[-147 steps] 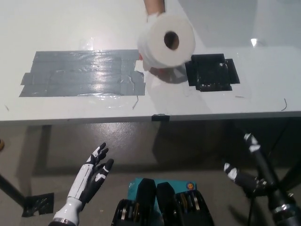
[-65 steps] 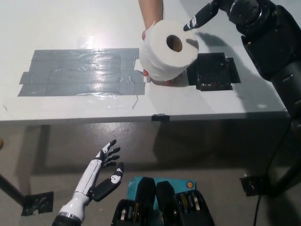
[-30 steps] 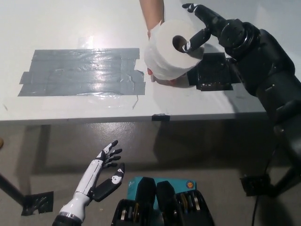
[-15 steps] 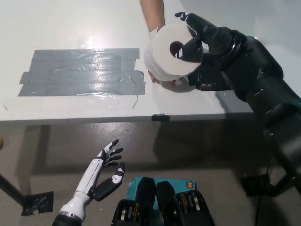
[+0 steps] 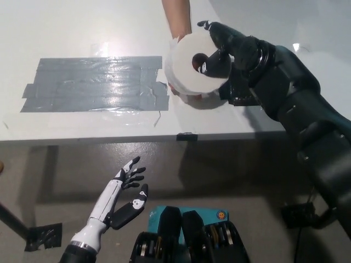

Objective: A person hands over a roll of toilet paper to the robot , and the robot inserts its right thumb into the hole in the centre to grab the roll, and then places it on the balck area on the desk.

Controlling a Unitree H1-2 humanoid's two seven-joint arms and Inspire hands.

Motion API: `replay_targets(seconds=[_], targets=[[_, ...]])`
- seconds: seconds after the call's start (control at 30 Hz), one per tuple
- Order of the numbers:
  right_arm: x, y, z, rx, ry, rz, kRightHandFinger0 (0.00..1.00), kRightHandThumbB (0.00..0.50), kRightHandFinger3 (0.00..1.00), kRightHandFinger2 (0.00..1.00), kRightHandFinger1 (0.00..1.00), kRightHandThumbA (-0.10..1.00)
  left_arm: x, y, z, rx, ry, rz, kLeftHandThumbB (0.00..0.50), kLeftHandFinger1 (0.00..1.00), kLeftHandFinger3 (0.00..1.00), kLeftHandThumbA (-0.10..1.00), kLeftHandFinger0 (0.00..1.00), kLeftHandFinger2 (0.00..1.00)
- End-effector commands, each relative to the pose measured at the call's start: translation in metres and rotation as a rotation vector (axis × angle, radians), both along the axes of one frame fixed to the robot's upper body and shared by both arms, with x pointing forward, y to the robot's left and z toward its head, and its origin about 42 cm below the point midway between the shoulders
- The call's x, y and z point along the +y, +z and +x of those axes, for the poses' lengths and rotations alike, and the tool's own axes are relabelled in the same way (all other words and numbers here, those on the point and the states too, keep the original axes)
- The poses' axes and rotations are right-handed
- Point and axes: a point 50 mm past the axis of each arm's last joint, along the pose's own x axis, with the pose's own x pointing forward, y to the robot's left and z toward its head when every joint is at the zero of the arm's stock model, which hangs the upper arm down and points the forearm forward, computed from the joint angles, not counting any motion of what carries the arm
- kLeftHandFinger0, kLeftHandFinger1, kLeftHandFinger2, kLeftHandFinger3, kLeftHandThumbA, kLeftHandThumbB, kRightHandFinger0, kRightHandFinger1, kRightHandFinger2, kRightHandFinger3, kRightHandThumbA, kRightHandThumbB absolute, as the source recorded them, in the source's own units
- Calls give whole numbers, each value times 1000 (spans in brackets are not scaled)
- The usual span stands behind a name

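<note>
Overhead, a glossy white desk (image 5: 82, 33) fills the upper half of the frame, its front edge running across the middle, with a grey-brown floor (image 5: 230, 181) below it. A wide patch of silver-grey tape strips (image 5: 93, 83) lies on the desk at the left centre, shining under the light. A smaller black taped area (image 5: 241, 90) sits on the desk right of centre, mostly hidden behind the black arm. A scrap of dark tape (image 5: 41, 236) is stuck to the floor at the lower left.

No containers show in the frame.

The white roll of toilet paper (image 5: 189, 68) hangs above the desk at the upper centre, just left of the black area, its hole turned toward the camera. A person's hand (image 5: 176, 22) reaches in from the top edge and supports the roll from behind and beneath. The black right hand (image 5: 222, 46) comes from the right and meets the roll: its thumb is pushed into the centre hole while its other fingers stay open at the roll's top and right side, not closing around it.

The white left hand (image 5: 123, 192) rests at the lower left, below the desk edge, holding nothing, its fingers spread apart.
</note>
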Motion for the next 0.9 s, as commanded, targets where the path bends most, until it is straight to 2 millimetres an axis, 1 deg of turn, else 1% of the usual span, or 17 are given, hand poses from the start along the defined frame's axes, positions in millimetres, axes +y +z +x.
replay_targets(seconds=[0.0, 0.13, 0.17, 0.2, 0.23, 0.3, 0.33, 0.37, 0.4, 0.47, 0.53, 0.57, 0.6, 0.63, 0.7, 0.8, 0.87], targets=[[13, 25, 2, -14, 31, -18, 1000, 347, 1000, 1000, 1000, 634, 3, 16, 7, -72, -26, 34, 0, 829, 987, 504, 818, 873], [14, 13, 0, 3, 39, -79, 1000, 328, 1000, 1000, 1000, 517, 3, 16, 7, -61, -26, 33, 0, 838, 995, 567, 822, 889], [14, 7, -1, 18, 27, -84, 868, 330, 1000, 1000, 998, 476, 2, 17, 8, -63, -24, 31, 0, 838, 995, 567, 821, 890], [14, 0, -2, 28, 14, -98, 622, 327, 1000, 957, 785, 376, 2, 18, 9, -65, -25, 29, 0, 837, 993, 553, 816, 893], [14, -3, -3, 32, 8, -107, 521, 325, 1000, 907, 710, 328, 2, 18, 9, -67, -26, 27, 0, 837, 993, 549, 814, 893], [13, -13, -4, 28, -5, -138, 510, 308, 955, 826, 707, 160, 2, 19, 10, -73, -27, 16, 0, 827, 983, 521, 809, 882], [13, -20, -6, 10, -7, -169, 430, 260, 760, 693, 620, -78, 2, 19, 10, -78, -28, 15, 0, 827, 983, 517, 809, 881], [12, -22, -6, 3, -7, -179, 430, 260, 760, 693, 620, -78, 2, 19, 11, -79, -29, 16, 0, 827, 983, 517, 809, 881], [12, -28, -8, 0, -10, -184, 327, 215, 567, 582, 521, -96, 2, 20, 11, -79, -29, 18, 0, 831, 986, 508, 812, 884], [6, -47, -12, 3, -37, -138, 67, 176, 333, 329, 270, -100, 2, 22, 13, -81, -32, 23, 0, 832, 985, 481, 814, 883], [5, -50, -12, 7, -47, -110, 17, 171, 367, 362, 235, -100, 2, 22, 13, -82, -30, 26, 0, 832, 985, 482, 815, 883], [3, -52, -12, 8, -55, -85, 11, 171, 469, 480, 270, -100, 2, 23, 15, -89, -31, 28, 0, 831, 984, 484, 814, 882], [2, -52, -12, 8, -58, -75, 11, 171, 469, 480, 270, -100, 3, 24, 15, -91, -31, 27, 0, 831, 984, 484, 814, 882], [0, -54, -12, 11, -67, -45, 4, 170, 631, 606, 315, -100, 3, 24, 15, -94, -32, 24, 0, 823, 982, 493, 808, 872], [-4, -55, -12, 11, -81, -2, 86, 161, 702, 706, 414, -100, 3, 25, 17, -96, -34, 26, 0, 823, 984, 494, 808, 873], [-13, -58, -12, 38, -120, 136, 53, 156, 813, 824, 447, -100, 4, 25, 19, -95, -36, 23, 0, 832, 991, 492, 818, 875], [-19, -58, -10, 83, -160, 252, 2, 139, 848, 895, 375, -100, 3, 26, 20, -98, -40, 27, 0, 840, 997, 497, 826, 881]])
